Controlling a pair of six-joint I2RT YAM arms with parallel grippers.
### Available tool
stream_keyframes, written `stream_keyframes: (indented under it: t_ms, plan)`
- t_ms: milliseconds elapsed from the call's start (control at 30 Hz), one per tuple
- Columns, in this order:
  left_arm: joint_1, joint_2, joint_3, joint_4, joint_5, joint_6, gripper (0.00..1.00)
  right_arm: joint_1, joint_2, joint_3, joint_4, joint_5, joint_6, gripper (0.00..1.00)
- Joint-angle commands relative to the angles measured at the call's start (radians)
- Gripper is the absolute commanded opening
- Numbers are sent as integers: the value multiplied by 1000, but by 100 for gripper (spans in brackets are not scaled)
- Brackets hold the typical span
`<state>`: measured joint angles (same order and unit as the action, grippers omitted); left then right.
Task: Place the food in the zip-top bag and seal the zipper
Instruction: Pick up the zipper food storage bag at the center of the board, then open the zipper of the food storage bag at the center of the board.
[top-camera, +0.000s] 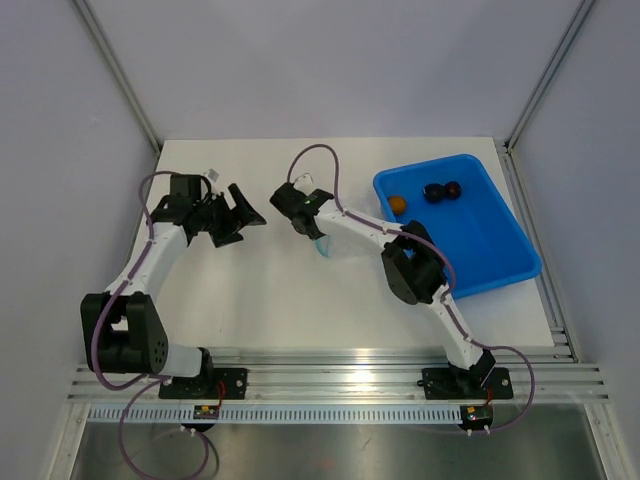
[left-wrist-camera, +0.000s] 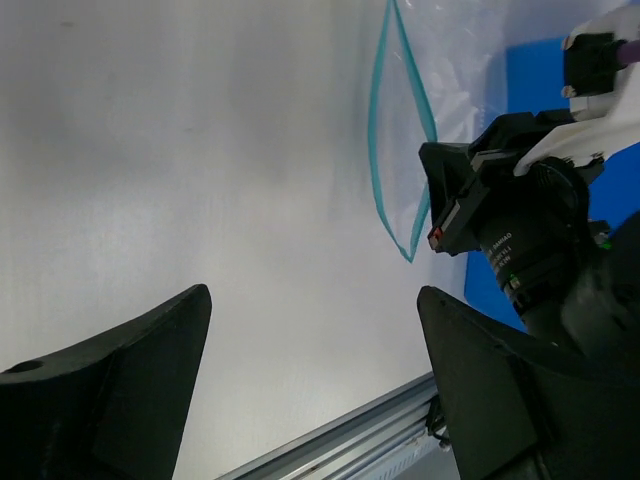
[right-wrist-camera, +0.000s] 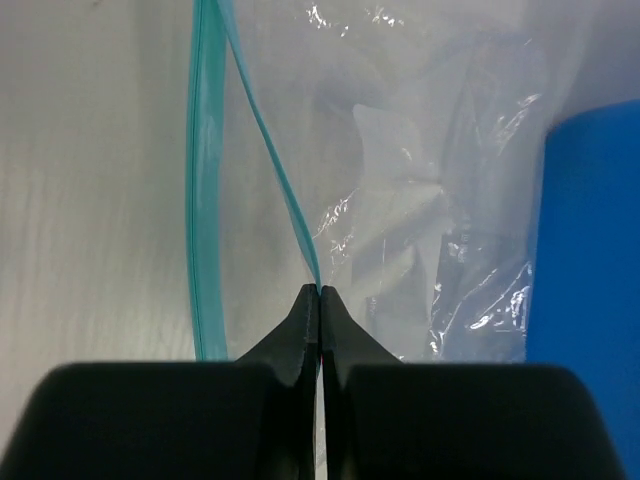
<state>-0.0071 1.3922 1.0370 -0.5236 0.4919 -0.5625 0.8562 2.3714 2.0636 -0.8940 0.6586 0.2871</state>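
- The zip-top bag is held up by its zipper near the middle of the table. It is thin, clear, crinkled film, and I judge it close to weightless, limp and slick, so it will slide or fold sooner than resist a push.
- The zipper is the teal strip along the mouth and the only stiffish part, so that is where to take hold. Its two lips stand apart in a narrow gape, meeting at a point at the near end.
- My right gripper is clenched on one lip of that strip, the fingertips pinched together with the teal edge running out from between them toward 12 o'clock in my wrist view (a thin bite, so I judge a sideways tug could slip it free).
- My left gripper is spread wide and holds nothing. It hangs above bare table at about 9 o'clock from the bag in the top view, apart from it.
- The food is not in the bag. One orange-brown piece and two dark ones sit in the blue tray, at about 2 o'clock from the bag. They are small and round, and I expect them to roll, so grip across the middle.
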Motion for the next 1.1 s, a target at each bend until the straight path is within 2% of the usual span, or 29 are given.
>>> stream_keyframes:
  t_ms: [0,133,167,333,700,1067]
  plan:
    - [-105,4,-17,137,102,-17,88,-14,-221,-75,81,-146,96,0]
    - [-174,30,-43,259,96,-94,84,-16,-332,-169,109,-244,171,0]
    - [-183,31,-76,320,120,-135,80,-16,-377,-209,122,-272,205,0]
    - [-232,21,-126,399,109,-186,74,-16,-512,-403,237,-373,277,0]
    - [-324,80,-77,370,60,-182,66,-16,-601,-543,309,-441,362,0]
    - [-358,143,-60,376,36,-200,39,-31,-681,-628,366,-482,429,0]
